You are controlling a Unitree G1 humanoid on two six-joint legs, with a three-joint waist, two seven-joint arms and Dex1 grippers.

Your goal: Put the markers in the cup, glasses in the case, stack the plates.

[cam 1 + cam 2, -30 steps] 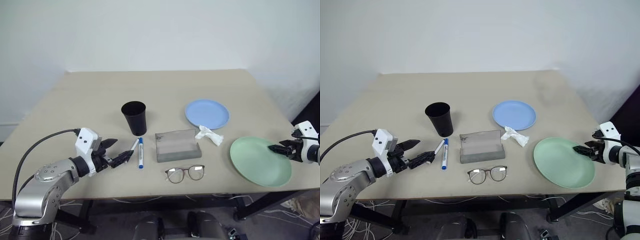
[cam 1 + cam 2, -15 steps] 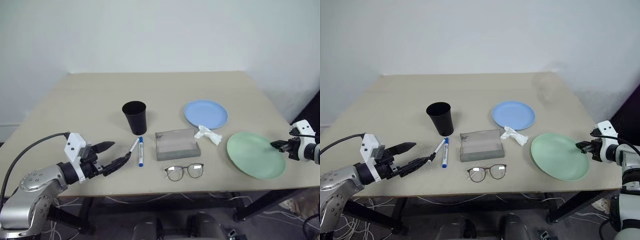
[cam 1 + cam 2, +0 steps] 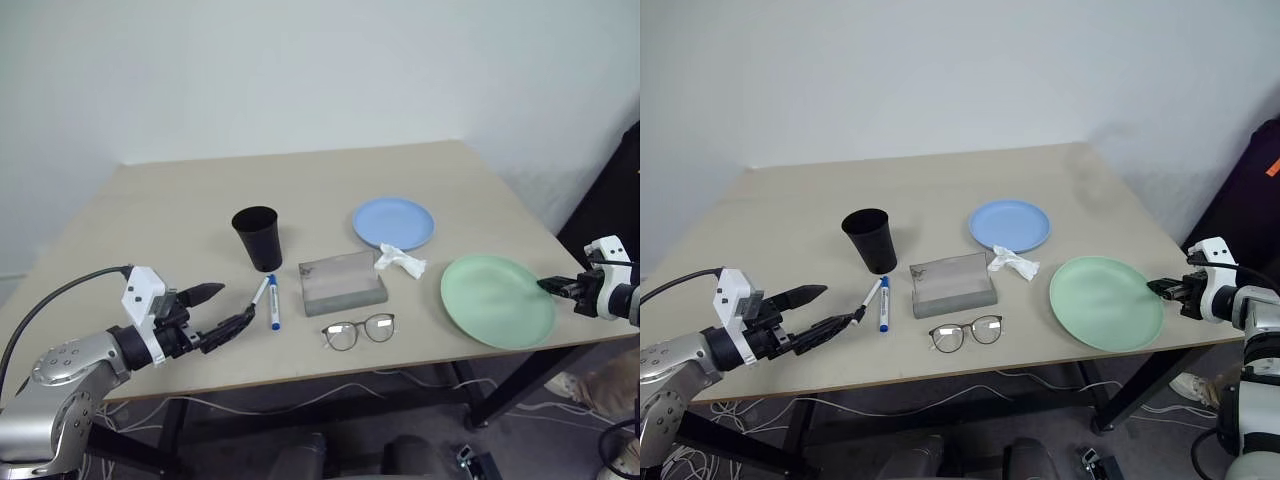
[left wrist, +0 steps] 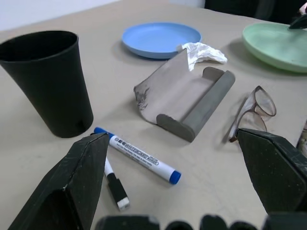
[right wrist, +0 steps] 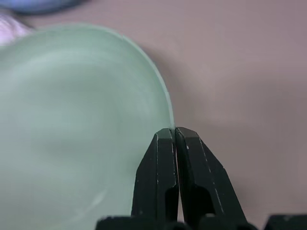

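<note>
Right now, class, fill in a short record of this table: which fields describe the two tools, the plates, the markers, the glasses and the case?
Left tool: open, hovering near two slim white markers
Right tool: shut at the rim of the round mint green plastic plate
Round light blue plate: apart, unstacked
Black tapered cup: upright, beside the markers
Round-framed glasses: on the table, in front of the grey case
Crumpled white tissue: beside the case

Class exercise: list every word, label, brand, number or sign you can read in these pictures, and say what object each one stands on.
Blue-capped marker: a line of dark print along its white barrel, too small to read.
Black-capped marker: no print to be seen.
Cup, case, glasses, blue plate, green plate: no text.
Nothing in the pictures can be read.
</note>
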